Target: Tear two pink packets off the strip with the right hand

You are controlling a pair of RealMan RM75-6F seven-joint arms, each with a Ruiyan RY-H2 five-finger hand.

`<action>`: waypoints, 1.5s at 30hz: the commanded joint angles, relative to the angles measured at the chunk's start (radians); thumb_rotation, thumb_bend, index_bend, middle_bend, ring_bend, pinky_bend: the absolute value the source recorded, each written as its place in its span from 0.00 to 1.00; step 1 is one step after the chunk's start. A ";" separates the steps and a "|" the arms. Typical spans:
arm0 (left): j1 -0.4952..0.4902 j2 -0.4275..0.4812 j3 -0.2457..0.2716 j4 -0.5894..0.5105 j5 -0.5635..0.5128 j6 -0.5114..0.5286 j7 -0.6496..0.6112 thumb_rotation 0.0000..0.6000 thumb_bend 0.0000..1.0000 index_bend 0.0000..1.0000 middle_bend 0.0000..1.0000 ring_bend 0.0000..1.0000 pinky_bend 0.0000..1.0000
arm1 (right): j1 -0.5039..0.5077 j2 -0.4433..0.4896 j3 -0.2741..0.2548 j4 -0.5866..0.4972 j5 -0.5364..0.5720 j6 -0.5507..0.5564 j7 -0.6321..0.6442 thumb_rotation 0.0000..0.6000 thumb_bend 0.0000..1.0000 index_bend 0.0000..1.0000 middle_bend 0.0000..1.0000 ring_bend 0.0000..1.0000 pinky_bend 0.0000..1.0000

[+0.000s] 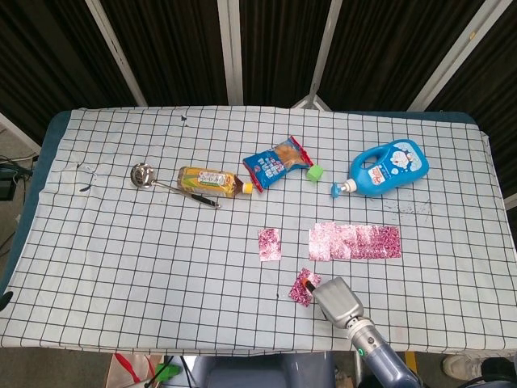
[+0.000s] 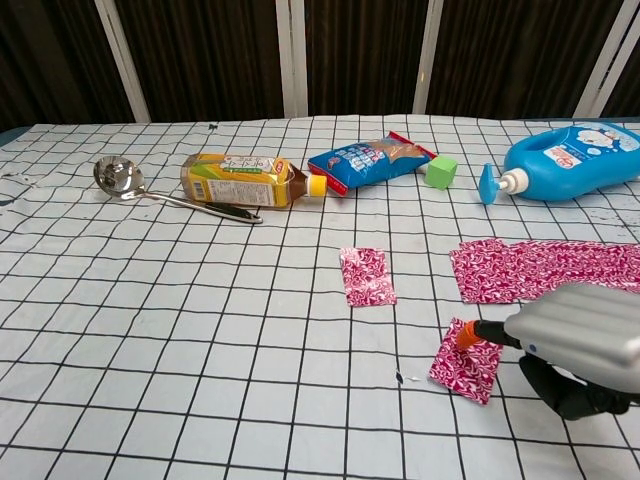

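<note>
The pink strip (image 1: 355, 242) (image 2: 555, 269) lies flat on the checked cloth at the right. One loose pink packet (image 1: 269, 244) (image 2: 366, 276) lies to its left. My right hand (image 1: 338, 299) (image 2: 578, 347) is near the table's front edge and presses on a second torn-off pink packet (image 1: 304, 286) (image 2: 466, 361) with a fingertip, clear of the strip. The packet lies flat on the cloth. My left hand shows in neither view.
At the back lie a spoon (image 1: 143, 175), a yellow drink bottle (image 1: 212, 181), a blue snack bag (image 1: 276, 162), a green cube (image 1: 315, 172) and a blue detergent bottle (image 1: 388, 167). The table's front edge (image 1: 242, 349) runs just below my right hand.
</note>
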 commanded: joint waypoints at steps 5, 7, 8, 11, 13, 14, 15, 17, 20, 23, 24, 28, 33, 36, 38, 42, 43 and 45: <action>0.001 0.001 -0.002 0.001 -0.005 0.002 -0.003 1.00 0.28 0.16 0.03 0.00 0.08 | -0.012 -0.006 0.067 0.010 -0.070 0.059 0.055 1.00 0.89 0.18 0.84 0.84 0.64; 0.002 0.002 -0.002 0.001 -0.005 0.003 -0.006 1.00 0.28 0.16 0.03 0.00 0.08 | -0.024 0.001 0.085 0.011 -0.093 0.087 0.089 1.00 0.89 0.18 0.77 0.80 0.60; 0.003 0.003 -0.002 0.002 -0.006 0.004 -0.008 1.00 0.28 0.16 0.03 0.00 0.08 | -0.030 0.006 0.090 0.010 -0.100 0.098 0.104 1.00 0.88 0.17 0.67 0.72 0.54; 0.005 0.005 -0.003 0.002 -0.009 0.005 -0.016 1.00 0.28 0.16 0.03 0.00 0.08 | -0.066 0.065 0.102 -0.021 -0.131 0.143 0.201 1.00 0.81 0.13 0.39 0.51 0.39; 0.005 0.007 -0.003 0.002 -0.008 0.004 -0.021 1.00 0.28 0.16 0.03 0.00 0.08 | -0.097 0.128 0.098 -0.044 -0.165 0.183 0.258 1.00 0.74 0.09 0.29 0.41 0.33; 0.005 0.008 -0.002 0.002 -0.007 0.005 -0.022 1.00 0.28 0.16 0.03 0.00 0.08 | -0.114 0.158 0.092 -0.053 -0.186 0.207 0.282 1.00 0.70 0.06 0.24 0.36 0.30; 0.005 0.008 -0.002 0.002 -0.004 0.005 -0.023 1.00 0.28 0.16 0.03 0.00 0.08 | -0.134 0.188 0.085 -0.059 -0.210 0.235 0.306 1.00 0.67 0.04 0.21 0.32 0.28; 0.006 0.008 0.000 0.002 0.000 0.006 -0.024 1.00 0.28 0.16 0.03 0.00 0.08 | -0.179 0.244 0.066 -0.060 -0.270 0.300 0.357 1.00 0.63 0.01 0.15 0.25 0.24; 0.006 0.008 0.004 0.001 0.007 0.007 -0.021 1.00 0.28 0.16 0.03 0.00 0.08 | -0.253 0.313 0.026 -0.033 -0.369 0.400 0.453 1.00 0.58 0.00 0.12 0.21 0.20; 0.009 0.007 0.008 -0.001 0.015 0.011 -0.014 1.00 0.28 0.16 0.03 0.00 0.08 | -0.329 0.361 -0.018 0.021 -0.456 0.492 0.546 1.00 0.55 0.00 0.11 0.19 0.17; 0.010 0.007 0.010 -0.002 0.017 0.012 -0.012 1.00 0.28 0.16 0.03 0.00 0.08 | -0.350 0.371 -0.031 0.042 -0.477 0.515 0.568 1.00 0.54 0.00 0.11 0.18 0.16; 0.014 0.005 0.014 -0.005 0.022 0.017 -0.001 1.00 0.28 0.16 0.03 0.00 0.08 | -0.432 0.385 -0.056 0.122 -0.516 0.601 0.633 1.00 0.49 0.00 0.10 0.17 0.16; 0.018 0.007 0.021 -0.019 0.009 0.005 0.013 1.00 0.28 0.16 0.02 0.00 0.08 | -0.497 0.372 -0.054 0.200 -0.525 0.652 0.688 1.00 0.49 0.00 0.09 0.16 0.15; 0.018 0.011 0.021 -0.028 0.000 0.001 0.021 1.00 0.28 0.16 0.02 0.00 0.08 | -0.510 0.373 -0.047 0.230 -0.531 0.652 0.700 1.00 0.49 0.00 0.09 0.16 0.15; 0.018 0.011 0.020 -0.030 0.000 0.001 0.023 1.00 0.28 0.16 0.02 0.00 0.08 | -0.516 0.377 -0.043 0.239 -0.544 0.653 0.700 1.00 0.49 0.00 0.09 0.16 0.14; 0.016 0.010 0.018 -0.027 0.011 0.006 0.022 1.00 0.28 0.16 0.02 0.00 0.08 | -0.527 0.381 -0.040 0.239 -0.562 0.645 0.697 1.00 0.49 0.00 0.09 0.16 0.14; 0.015 0.009 0.018 -0.023 0.017 0.010 0.021 1.00 0.28 0.16 0.02 0.00 0.08 | -0.530 0.381 -0.037 0.239 -0.564 0.644 0.697 1.00 0.49 0.00 0.09 0.16 0.14; 0.014 0.007 0.019 -0.014 0.031 0.015 0.017 1.00 0.28 0.16 0.02 0.00 0.08 | -0.534 0.381 -0.030 0.239 -0.569 0.641 0.696 1.00 0.49 0.00 0.09 0.16 0.14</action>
